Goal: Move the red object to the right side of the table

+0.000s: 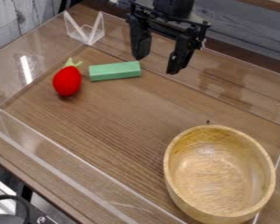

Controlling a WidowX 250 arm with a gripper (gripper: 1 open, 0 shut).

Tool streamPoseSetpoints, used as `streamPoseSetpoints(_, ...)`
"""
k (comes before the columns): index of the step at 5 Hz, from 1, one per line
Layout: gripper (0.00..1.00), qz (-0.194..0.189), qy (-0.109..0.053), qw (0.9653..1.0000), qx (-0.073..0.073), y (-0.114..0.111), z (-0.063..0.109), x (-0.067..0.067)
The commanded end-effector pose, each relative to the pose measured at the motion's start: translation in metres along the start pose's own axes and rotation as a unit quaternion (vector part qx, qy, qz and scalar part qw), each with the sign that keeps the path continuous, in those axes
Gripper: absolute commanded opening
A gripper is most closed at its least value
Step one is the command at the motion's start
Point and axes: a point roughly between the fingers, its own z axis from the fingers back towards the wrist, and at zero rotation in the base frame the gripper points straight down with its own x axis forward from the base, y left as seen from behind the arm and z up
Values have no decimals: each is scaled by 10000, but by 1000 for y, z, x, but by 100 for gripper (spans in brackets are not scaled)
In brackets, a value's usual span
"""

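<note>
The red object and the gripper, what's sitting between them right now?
In the camera view, the green block lies between the red object and the open gripper, close beside the red object's right.

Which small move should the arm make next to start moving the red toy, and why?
Probably shift the pincer left in the picture and lower it over the red strawberry toy. Its jaws stand open and empty above the table, beyond the green block, while the toy lies untouched on the left side.
</note>
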Motion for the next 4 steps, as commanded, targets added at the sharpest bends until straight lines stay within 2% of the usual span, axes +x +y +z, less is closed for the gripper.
streamPoseSetpoints(1,100,-102,-8,9999,25,22,-4,-8)
streamPoseSetpoints(2,100,-228,-60,9997,45,48,-9,-20)
streamPoseSetpoints(3,100,-359,-221,9991,55,79,-10,-32)
streamPoseSetpoints(4,100,-462,-337,9983,97,110,-9,-35)
